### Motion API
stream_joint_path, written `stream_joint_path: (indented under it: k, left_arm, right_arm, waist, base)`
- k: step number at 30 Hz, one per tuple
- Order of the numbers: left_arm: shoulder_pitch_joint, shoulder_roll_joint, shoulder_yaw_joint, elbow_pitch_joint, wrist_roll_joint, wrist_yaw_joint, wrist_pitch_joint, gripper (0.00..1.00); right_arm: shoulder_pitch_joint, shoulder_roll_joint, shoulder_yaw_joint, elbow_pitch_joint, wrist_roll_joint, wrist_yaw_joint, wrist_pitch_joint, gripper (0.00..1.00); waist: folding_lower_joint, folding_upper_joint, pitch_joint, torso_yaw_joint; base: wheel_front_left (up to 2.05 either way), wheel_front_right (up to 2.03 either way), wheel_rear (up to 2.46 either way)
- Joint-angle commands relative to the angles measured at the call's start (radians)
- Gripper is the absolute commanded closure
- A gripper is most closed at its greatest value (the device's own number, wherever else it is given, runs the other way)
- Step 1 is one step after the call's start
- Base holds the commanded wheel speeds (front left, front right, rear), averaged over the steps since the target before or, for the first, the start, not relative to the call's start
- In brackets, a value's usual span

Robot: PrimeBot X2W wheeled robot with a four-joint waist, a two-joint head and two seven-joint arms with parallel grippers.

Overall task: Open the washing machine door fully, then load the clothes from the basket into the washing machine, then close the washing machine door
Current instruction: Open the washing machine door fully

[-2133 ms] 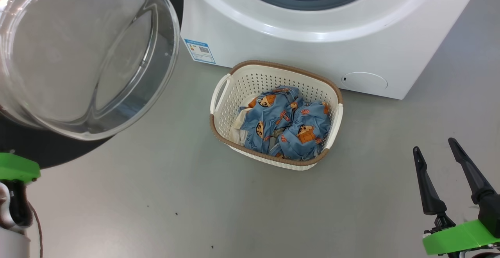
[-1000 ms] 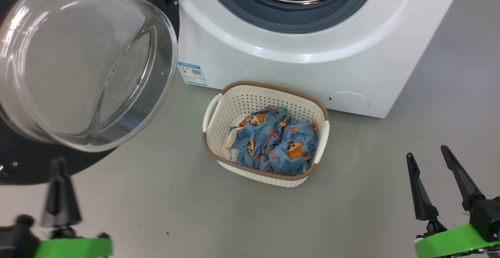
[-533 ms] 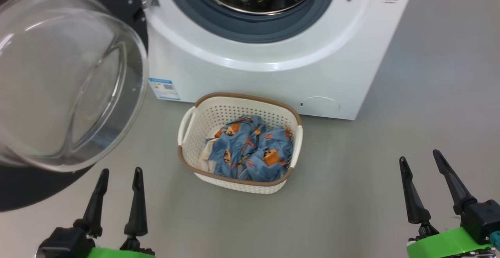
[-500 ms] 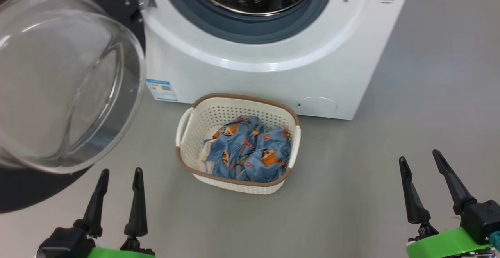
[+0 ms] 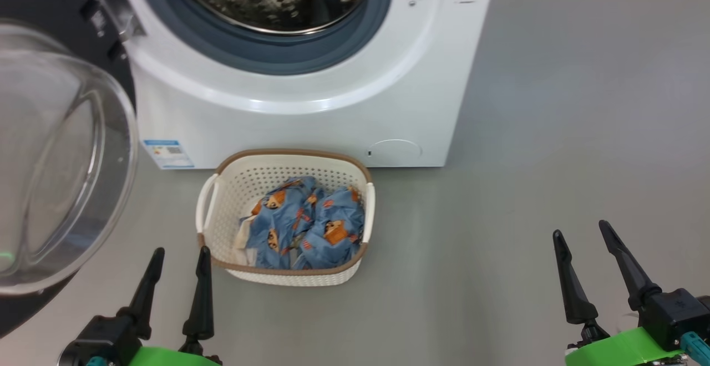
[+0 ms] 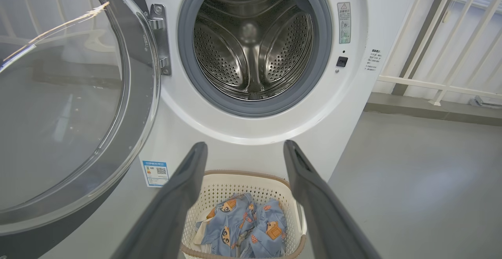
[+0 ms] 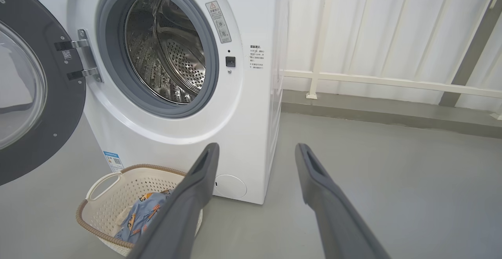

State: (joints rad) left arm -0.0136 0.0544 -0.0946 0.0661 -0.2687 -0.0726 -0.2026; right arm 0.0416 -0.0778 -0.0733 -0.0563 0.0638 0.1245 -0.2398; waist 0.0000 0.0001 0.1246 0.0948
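The washing machine stands with its steel drum empty. Its door hangs swung wide to the left, glass bowl bulging toward me. On the floor just in front sits the basket, holding the blue printed clothes. My left gripper is open and empty, low at the basket's near left corner. My right gripper is open and empty, well to the basket's right.
Grey floor stretches right of the machine. A white railing and a pale wall run behind. A blue label sits at the machine's lower left and a round flap at its lower right.
The head camera has swung right and up, so the whole scene slid left and the drum came into sight. My left gripper came into view and went from shut to open.
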Motion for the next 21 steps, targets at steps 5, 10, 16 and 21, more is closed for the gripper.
stream_joint_path:
  k: [5, 10, 16, 21]
  left_arm:
    - [-0.046, 0.027, 0.038, -0.013, -0.005, 0.019, 0.002, 0.0]
    - [-0.046, 0.038, 0.043, -0.011, -0.009, 0.022, 0.006, 0.0]
    - [-0.044, 0.043, 0.039, -0.006, -0.013, 0.025, 0.011, 0.0]
    - [-0.039, 0.045, 0.035, -0.003, -0.015, 0.028, 0.011, 0.0]
  right_arm:
    - [-0.005, 0.001, 0.035, -0.02, 0.008, 0.006, -0.015, 0.0]
    - [-0.003, 0.005, 0.036, -0.015, 0.008, 0.006, -0.018, 0.0]
    - [0.0, 0.007, 0.039, -0.007, 0.013, 0.006, -0.02, 0.0]
    - [0.008, 0.011, 0.036, -0.008, 0.011, 0.006, -0.021, 0.0]
  waist:
    - [0.0, -0.0001, -0.018, -0.055]
    - [0.0, -0.0001, -0.028, -0.078]
    - [0.0, -0.0001, -0.04, -0.092]
    - [0.0, -0.0001, -0.052, -0.095]
  base:
    - [0.0, 0.0, 0.0]
    - [0.0, 0.0, 0.0]
    - [0.0, 0.0, 0.0]
    - [0.0, 0.0, 0.0]
